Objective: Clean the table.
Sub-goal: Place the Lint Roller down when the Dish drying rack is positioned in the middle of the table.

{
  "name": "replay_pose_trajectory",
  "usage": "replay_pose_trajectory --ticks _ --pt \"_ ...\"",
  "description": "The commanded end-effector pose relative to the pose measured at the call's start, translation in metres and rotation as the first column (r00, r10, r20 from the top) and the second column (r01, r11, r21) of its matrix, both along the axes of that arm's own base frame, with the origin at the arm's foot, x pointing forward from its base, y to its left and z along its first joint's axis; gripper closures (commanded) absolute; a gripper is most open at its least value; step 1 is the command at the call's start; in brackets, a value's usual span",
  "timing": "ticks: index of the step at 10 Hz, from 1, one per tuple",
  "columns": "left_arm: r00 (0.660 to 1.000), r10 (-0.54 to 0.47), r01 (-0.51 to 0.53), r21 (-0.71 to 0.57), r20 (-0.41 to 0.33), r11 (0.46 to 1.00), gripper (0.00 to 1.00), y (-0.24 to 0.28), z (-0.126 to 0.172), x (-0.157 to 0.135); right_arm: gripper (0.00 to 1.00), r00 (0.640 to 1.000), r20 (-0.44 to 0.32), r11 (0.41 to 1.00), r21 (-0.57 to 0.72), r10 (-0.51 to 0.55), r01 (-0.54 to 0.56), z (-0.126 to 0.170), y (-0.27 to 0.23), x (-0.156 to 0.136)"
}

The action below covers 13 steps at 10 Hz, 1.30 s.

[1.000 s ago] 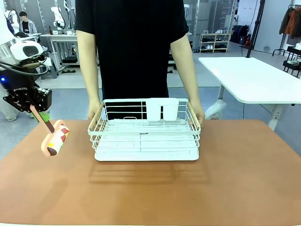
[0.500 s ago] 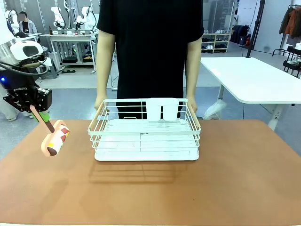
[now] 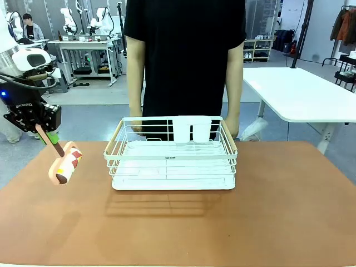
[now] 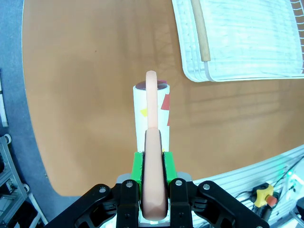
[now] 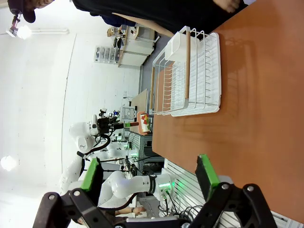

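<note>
Person's hands (image 3: 232, 131) had come off white dish rack (image 3: 172, 160) and drawn back; rack sat mid worktop (image 3: 278, 211), released. Left gripper (image 3: 47, 135) stayed put at worktop's left edge, fingers clamped on pink handle of lint roller (image 3: 65, 163), roller held above surface, not touching. Judgement: wiping was done, roller could be put away.

Left wrist view showed handle pinched between green pads (image 4: 137, 165) and roller aimed at bare worktop beside rack corner. Right wrist view showed right gripper (image 5: 149, 178) with fingers wide, empty, well apart from rack.
</note>
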<state>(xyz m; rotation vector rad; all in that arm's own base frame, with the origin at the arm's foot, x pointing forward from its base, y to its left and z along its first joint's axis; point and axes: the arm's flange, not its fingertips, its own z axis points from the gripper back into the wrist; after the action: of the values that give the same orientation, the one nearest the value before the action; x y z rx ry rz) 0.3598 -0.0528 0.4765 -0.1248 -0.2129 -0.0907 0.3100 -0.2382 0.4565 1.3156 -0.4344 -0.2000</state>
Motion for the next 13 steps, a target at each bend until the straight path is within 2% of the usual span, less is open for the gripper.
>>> replay_pose_trajectory --ticks 1,4,5,6,7,8,9,10,12,13 --pt "1.000 0.019 -0.019 0.008 0.003 1.000 0.79 0.000 0.001 -0.001 0.00 1.000 0.008 1.000 0.008 -0.001 0.001 0.004 0.001 -0.001" --pt "1.000 0.000 0.000 0.000 0.000 1.000 0.79 0.000 0.000 0.000 0.00 1.000 0.008 1.000 0.008 -0.001 0.001 0.004 0.001 -0.001" --pt "0.998 0.060 -0.060 -0.055 0.002 0.997 0.79 0.007 -0.001 0.017 0.00 1.000 0.008 1.000 0.008 -0.001 0.001 0.004 0.001 -0.001" --pt "0.984 0.175 -0.178 -0.151 -0.032 0.972 0.79 0.014 0.000 0.035 0.00 1.000 0.008 1.000 0.008 -0.001 0.001 0.004 0.001 -0.001" --pt "0.949 0.307 -0.315 -0.211 -0.068 0.926 0.79 0.024 0.003 0.055 0.00 1.000 0.008 1.000 0.008 -0.001 0.001 0.004 0.001 -0.001" --pt "0.897 0.429 -0.443 -0.199 -0.109 0.874 0.79 0.035 -0.002 0.076 0.00 1.000 0.008 1.000 0.008 -0.001 0.001 0.004 0.001 -0.001" --pt "0.810 0.573 -0.585 -0.220 -0.121 0.781 0.79 0.036 0.000 0.096 0.00 1.000 0.008 1.000 0.008 -0.001 0.001 0.004 0.001 -0.001" --pt "0.761 0.629 -0.647 -0.248 -0.159 0.721 0.79 0.036 0.002 0.108 0.00 1.000 0.008 1.000 0.008 -0.001 0.001 0.004 0.001 -0.001" --pt "0.587 0.801 -0.787 -0.316 -0.117 0.530 0.79 0.020 -0.023 0.130 0.00 1.000 0.008 1.000 0.008 -0.001 0.001 0.004 0.001 -0.001" --pt "0.461 0.878 -0.834 -0.402 -0.132 0.378 0.79 0.013 -0.032 0.140 0.00 1.000 0.008 1.000 0.008 -0.001 0.001 0.004 0.001 -0.001"
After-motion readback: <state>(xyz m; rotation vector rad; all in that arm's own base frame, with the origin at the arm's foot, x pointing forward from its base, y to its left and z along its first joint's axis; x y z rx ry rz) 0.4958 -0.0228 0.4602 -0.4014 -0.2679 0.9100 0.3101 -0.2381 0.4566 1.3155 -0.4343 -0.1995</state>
